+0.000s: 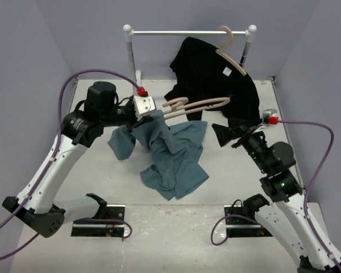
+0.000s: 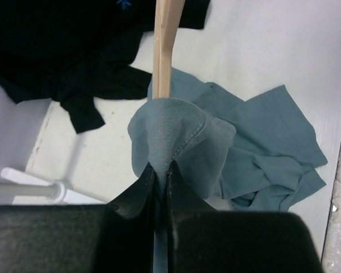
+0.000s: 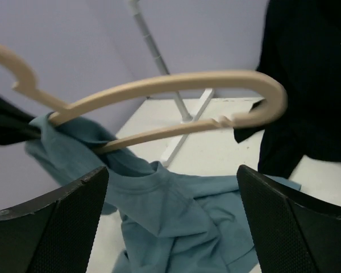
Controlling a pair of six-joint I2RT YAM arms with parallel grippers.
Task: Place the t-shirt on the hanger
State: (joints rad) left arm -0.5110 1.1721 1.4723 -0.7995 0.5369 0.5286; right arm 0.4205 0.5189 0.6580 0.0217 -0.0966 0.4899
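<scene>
Left end effector (image 2: pixel 161 170) pinches the t-shirt (image 1: pixel 176 153) over one hanger (image 1: pixel 199 105) tip, holding both aloft (the rest trails on the worktop (image 1: pixel 102 176)); right end effector (image 3: pixel 170 176), wide open, hovers near the bare shoulder.

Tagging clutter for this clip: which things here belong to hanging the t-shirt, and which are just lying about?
In the job: t-shirt, pinched in the shut left gripper; wooden hanger poking out of it; open right gripper.
Lying about: black shirt; second hanger carrying it; clothes rail.
</scene>
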